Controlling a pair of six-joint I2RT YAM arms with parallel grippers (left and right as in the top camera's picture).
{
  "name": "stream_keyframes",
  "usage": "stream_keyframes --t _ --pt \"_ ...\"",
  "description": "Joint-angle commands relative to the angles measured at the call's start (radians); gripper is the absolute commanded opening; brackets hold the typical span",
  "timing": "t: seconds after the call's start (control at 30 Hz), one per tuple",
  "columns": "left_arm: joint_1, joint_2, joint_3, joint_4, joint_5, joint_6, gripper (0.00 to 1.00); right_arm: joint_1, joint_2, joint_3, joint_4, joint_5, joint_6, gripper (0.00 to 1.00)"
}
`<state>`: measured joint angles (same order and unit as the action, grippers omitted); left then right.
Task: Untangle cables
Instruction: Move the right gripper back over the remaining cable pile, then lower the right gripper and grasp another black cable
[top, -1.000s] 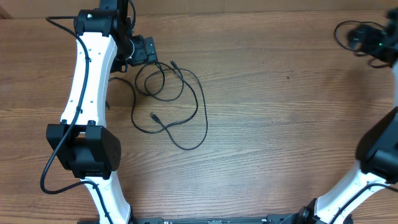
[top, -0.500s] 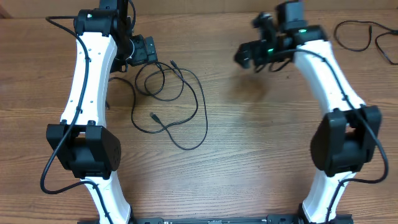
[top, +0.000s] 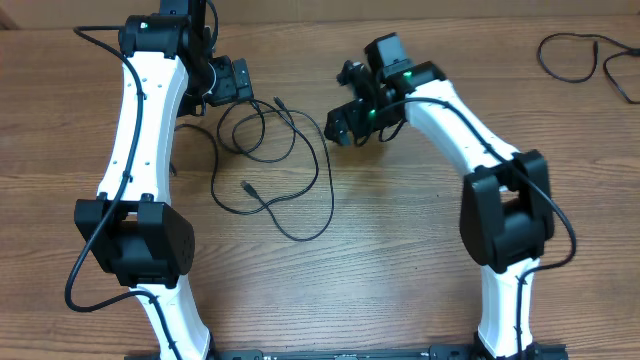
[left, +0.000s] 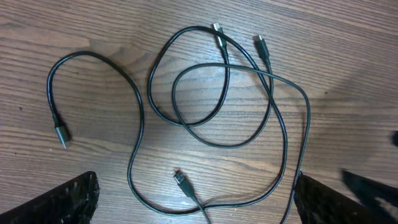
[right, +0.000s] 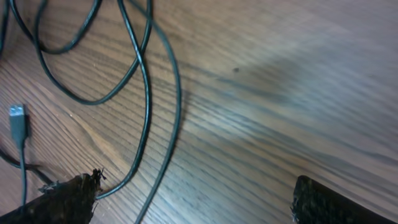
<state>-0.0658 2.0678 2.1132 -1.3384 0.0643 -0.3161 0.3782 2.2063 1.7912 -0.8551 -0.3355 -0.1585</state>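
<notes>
Here we are: the cables (left: 226, 62) lie in the upper left of the overhead view on the wooden surface (top: 420, 250), and they are thoroughly tangled. One loop sits over another, strands cross in several spots, and four plug ends poke out around the edges, one of them a silvery tip (left: 217, 27).

The left end effector (top: 233, 82) hangs just above the top of the bundle, fingers spread wide, holding nothing. The right end effector (top: 345, 120) hovers at the bundle's right edge, top centre of the frame. Its fingers are also wide apart and empty, and it appears clear of the strands.

Over in the upper right corner a lone cord (top: 543, 52) lies well apart from everything, and I'd call that one sorted.

My read is early-to-middle going. The two looped cords are not yet gripped, lifted or drawn apart, and that looks like the bulk of the work left.
</notes>
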Motion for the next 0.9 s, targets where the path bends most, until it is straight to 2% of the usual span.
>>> stream_keyframes --t 0.0,0.27,0.33,0.4,0.6,0.77,0.87 --pt "-0.006 -0.013 0.018 0.001 0.007 -0.013 1.00 0.031 0.047 -0.006 0.026 -0.003 -0.007 1.00" --pt "-0.006 -0.013 0.018 0.001 0.007 -0.013 1.00 0.061 0.090 -0.006 0.127 -0.002 -0.006 1.00" --pt "-0.006 -0.013 0.018 0.001 0.007 -0.013 1.00 0.061 0.095 -0.006 0.155 -0.001 -0.007 0.91" --pt "-0.006 -0.013 0.018 0.002 0.007 -0.013 1.00 0.061 0.098 -0.006 0.187 0.001 -0.007 0.88" --pt "-0.006 -0.013 0.018 0.002 0.007 -0.013 1.00 0.061 0.098 -0.007 0.239 0.010 -0.008 0.86" --pt "-0.006 -0.013 0.018 0.002 0.007 -0.013 1.00 0.061 0.098 -0.007 0.245 0.130 -0.008 0.85" --pt "-0.006 -0.013 0.018 0.001 0.007 -0.013 1.00 0.061 0.098 -0.007 0.249 0.134 -0.008 0.86"
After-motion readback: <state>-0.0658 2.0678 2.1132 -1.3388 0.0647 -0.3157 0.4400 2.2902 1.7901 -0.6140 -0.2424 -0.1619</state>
